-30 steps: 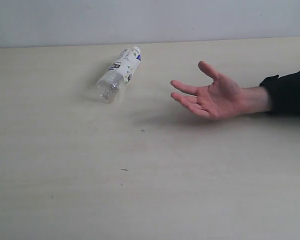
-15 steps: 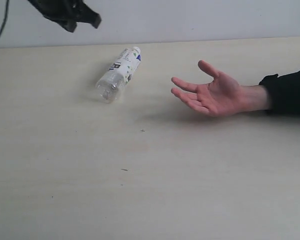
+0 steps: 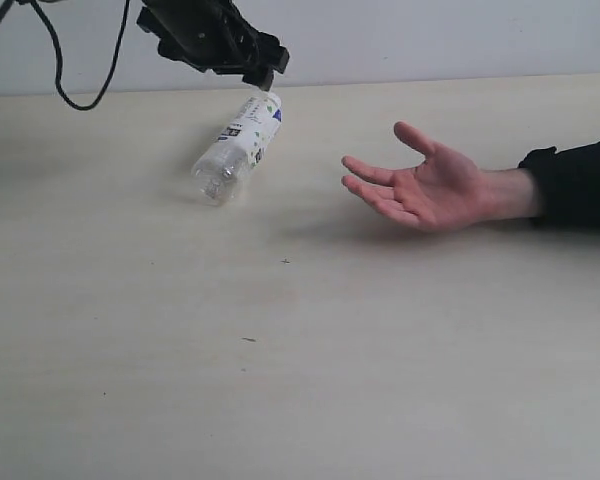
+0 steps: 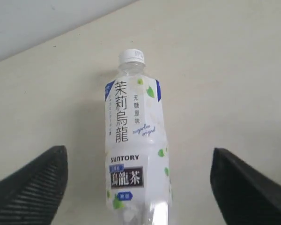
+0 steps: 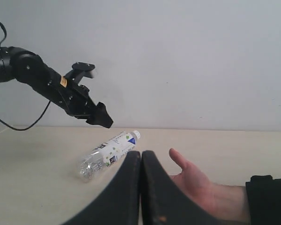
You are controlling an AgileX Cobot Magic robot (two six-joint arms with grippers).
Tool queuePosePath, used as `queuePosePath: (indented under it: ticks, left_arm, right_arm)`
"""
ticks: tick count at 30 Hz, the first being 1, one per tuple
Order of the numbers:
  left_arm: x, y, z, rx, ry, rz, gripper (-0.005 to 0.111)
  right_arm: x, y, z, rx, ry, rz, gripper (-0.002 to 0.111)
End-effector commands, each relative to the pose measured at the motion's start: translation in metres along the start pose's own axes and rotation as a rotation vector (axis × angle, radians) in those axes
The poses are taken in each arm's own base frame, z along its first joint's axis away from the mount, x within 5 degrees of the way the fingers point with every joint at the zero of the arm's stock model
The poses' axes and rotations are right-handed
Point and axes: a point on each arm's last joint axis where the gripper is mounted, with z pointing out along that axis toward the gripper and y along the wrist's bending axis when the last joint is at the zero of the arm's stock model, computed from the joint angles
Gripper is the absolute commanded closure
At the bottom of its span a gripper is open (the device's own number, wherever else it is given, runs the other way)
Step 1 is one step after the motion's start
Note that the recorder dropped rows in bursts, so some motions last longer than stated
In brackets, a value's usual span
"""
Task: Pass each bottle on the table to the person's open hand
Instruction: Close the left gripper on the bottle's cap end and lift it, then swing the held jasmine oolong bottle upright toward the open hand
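One bottle (image 3: 237, 148) on its side on the table (image 3: 300, 380), left claw (image 3: 270, 70) wide above it
We read the left claw as spread wide and holding nothing: the bottle lies below it, centred between its two fingers and touching neither, with the claw tips just above the white cap (image 4: 132, 56) end. We read the right claw (image 5: 140, 157) as closed, fingers pressed together and empty; the bottle lies well ahead of it. The person's open hand (image 3: 425, 190), palm up with fingers spread, is well apart from the left claw and clear of the bottle
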Motion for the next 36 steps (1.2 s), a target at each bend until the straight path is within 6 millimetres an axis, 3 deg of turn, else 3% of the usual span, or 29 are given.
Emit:
queuePosePath:
  ticks: [1, 13, 23, 25, 26, 27, 28, 29, 30, 32, 36]
  left_arm:
    - [0.004, -0.002, 0.025, 0.006, -0.035, -0.038, 0.026]
    - [0.002, 0.000, 0.067, -0.046, -0.023, -0.009, 0.014]
    - [0.027, 0.004, 0.108, -0.061, 0.064, -0.024, 0.015]
    - [0.029, 0.004, 0.110, -0.061, 0.068, -0.024, 0.026]
    - [0.028, 0.004, 0.110, -0.060, 0.064, -0.024, 0.044]
    - [0.029, 0.004, 0.110, -0.062, 0.071, -0.026, 0.054]
    - [0.029, 0.004, 0.108, -0.065, 0.087, -0.027, 0.074]
    - [0.029, 0.004, 0.107, -0.066, 0.095, -0.027, 0.086]
    - [0.027, 0.005, 0.099, -0.071, 0.112, -0.030, 0.106]
    - [0.019, 0.010, 0.078, -0.085, 0.131, -0.060, 0.106]
    - [0.005, 0.014, 0.014, -0.111, 0.224, -0.130, 0.106]
  right_arm:
    - [0.002, -0.001, 0.000, 0.003, -0.002, -0.001, 0.108]
    - [0.002, -0.001, 0.000, 0.003, -0.002, -0.001, 0.108]
    - [0.002, -0.001, 0.000, 0.003, -0.002, -0.001, 0.108]
    - [0.002, -0.001, 0.000, 0.003, -0.002, -0.001, 0.108]
    - [0.002, -0.001, 0.000, 0.003, -0.002, -0.001, 0.108]
    - [0.002, -0.001, 0.000, 0.003, -0.002, -0.001, 0.108]
    - [0.002, -0.001, 0.000, 0.003, -0.002, -0.001, 0.108]
    - [0.002, -0.001, 0.000, 0.003, -0.002, -0.001, 0.108]
    - [0.002, -0.001, 0.000, 0.003, -0.002, -0.001, 0.108]
    - [0.002, -0.001, 0.000, 0.004, -0.001, -0.003, 0.108]
    - [0.002, -0.001, 0.000, 0.006, -0.002, -0.008, 0.108]
